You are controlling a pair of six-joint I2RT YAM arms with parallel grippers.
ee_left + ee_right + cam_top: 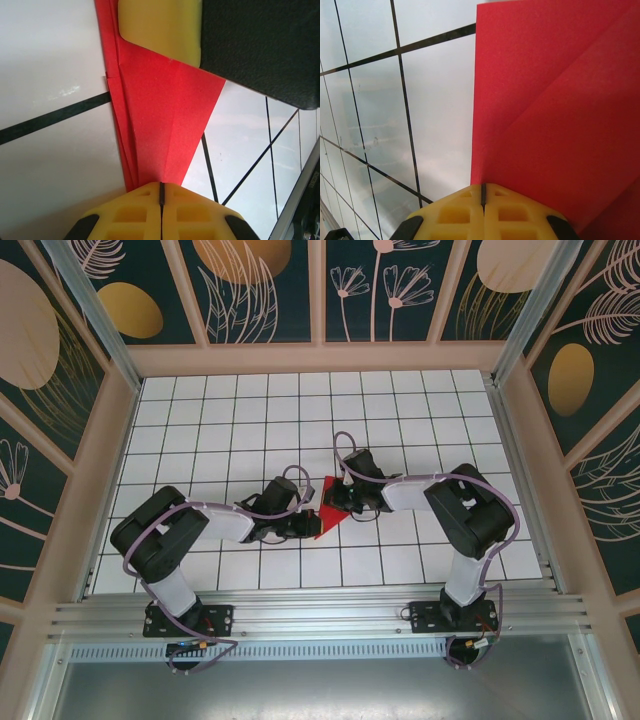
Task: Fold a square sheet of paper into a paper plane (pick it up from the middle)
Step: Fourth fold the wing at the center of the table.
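Left gripper (161, 194) has its pads pressed together, pinching the paper's (170, 125) narrow end. The paper lies mid table (420, 420), already a layered, creased wedge but not yet a dart. Roughly halfway, I judge, with wing folds left. Right gripper (482, 194) is likewise clamped on the paper's edge.

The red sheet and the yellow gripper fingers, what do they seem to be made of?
Sheet: thin paper, matte, fine grain; it holds sharp creases and stacked edges. Right gripper fingers: probably moulded plastic or firm rubber, dull yellow, with square hollows; which one, the look leaves open.
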